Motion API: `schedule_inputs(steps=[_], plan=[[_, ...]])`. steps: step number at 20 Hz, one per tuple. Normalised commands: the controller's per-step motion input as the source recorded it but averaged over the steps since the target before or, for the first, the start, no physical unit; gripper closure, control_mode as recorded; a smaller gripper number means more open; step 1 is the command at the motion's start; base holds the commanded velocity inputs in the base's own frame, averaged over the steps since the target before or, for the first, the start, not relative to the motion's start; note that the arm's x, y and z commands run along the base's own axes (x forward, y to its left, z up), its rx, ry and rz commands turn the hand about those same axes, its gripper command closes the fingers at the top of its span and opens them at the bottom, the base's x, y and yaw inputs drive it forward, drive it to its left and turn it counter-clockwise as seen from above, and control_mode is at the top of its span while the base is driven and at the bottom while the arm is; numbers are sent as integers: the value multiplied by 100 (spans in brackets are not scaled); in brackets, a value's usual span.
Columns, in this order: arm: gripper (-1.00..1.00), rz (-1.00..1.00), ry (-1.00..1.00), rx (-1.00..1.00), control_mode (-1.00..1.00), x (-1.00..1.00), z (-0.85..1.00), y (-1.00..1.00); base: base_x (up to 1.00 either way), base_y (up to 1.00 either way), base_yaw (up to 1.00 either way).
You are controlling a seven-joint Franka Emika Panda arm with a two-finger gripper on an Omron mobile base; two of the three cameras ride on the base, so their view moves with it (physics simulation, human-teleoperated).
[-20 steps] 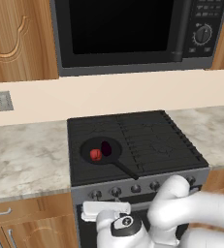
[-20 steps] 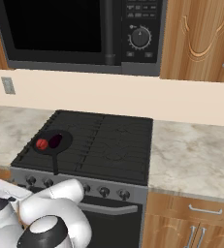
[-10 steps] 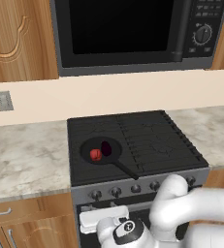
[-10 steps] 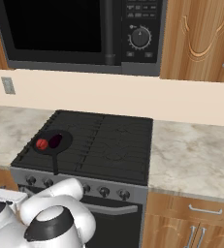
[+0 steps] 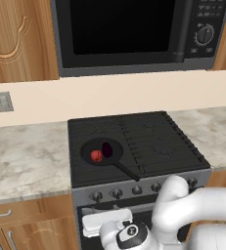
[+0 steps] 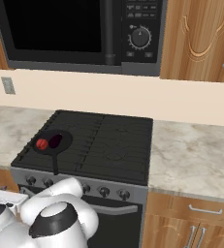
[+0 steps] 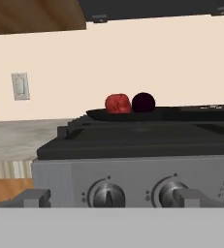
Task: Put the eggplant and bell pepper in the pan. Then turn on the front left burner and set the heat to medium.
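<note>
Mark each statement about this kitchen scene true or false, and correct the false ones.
1. The bell pepper and the eggplant both lie in the pan. True.
2. The pan sits on the back right burner. False: it sits on the front left burner.
3. The gripper holds the eggplant. False: it is open and empty, level with the stove knobs.
4. A microwave hangs above the stove. True.
5. The pan's handle points toward the wall. False: it points toward the stove's front edge.
</note>
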Motion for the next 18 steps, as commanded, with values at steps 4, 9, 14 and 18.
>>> schedule_inputs(steps=[4, 9, 14, 18], plan=[[-100, -8, 0, 0, -100, 70, 0, -13, 0, 0, 0], [-100, -8, 1, 0, -100, 63, -1, -21, 0, 0, 0], [-100, -1, 0, 0, -100, 12, -20, -29, 0, 0, 0], [-100, 0, 0, 0, -100, 24, -22, -25, 0, 0, 0]])
